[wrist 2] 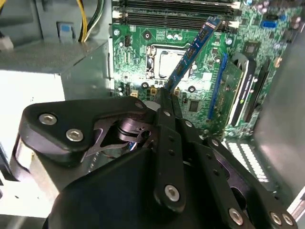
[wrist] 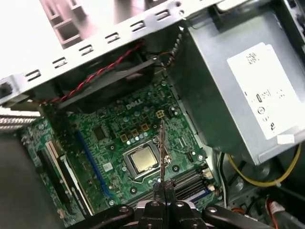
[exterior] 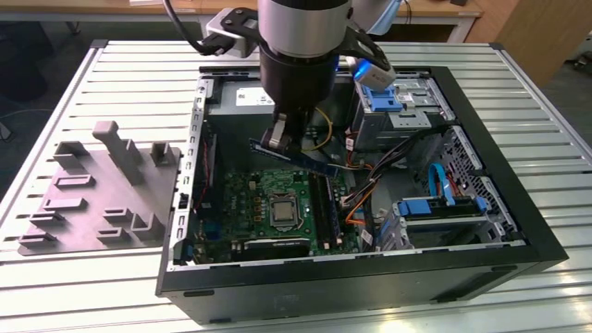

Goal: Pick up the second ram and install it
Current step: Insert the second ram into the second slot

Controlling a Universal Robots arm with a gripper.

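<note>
The second ram (exterior: 298,159) is pinched near its middle between the fingers of the gripper (exterior: 277,137). In the exterior view it runs out toward four o'clock, tilted above the motherboard (exterior: 249,198), with its far end near the black slot rails (exterior: 321,201).

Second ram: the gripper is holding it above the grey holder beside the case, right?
No. The gripper holds the second ram, but above the motherboard inside the open case, not over the grey holder; the exterior view shows it.

Lab: slatted metal bench (exterior: 129,76), opened computer case (exterior: 370,281)
</note>
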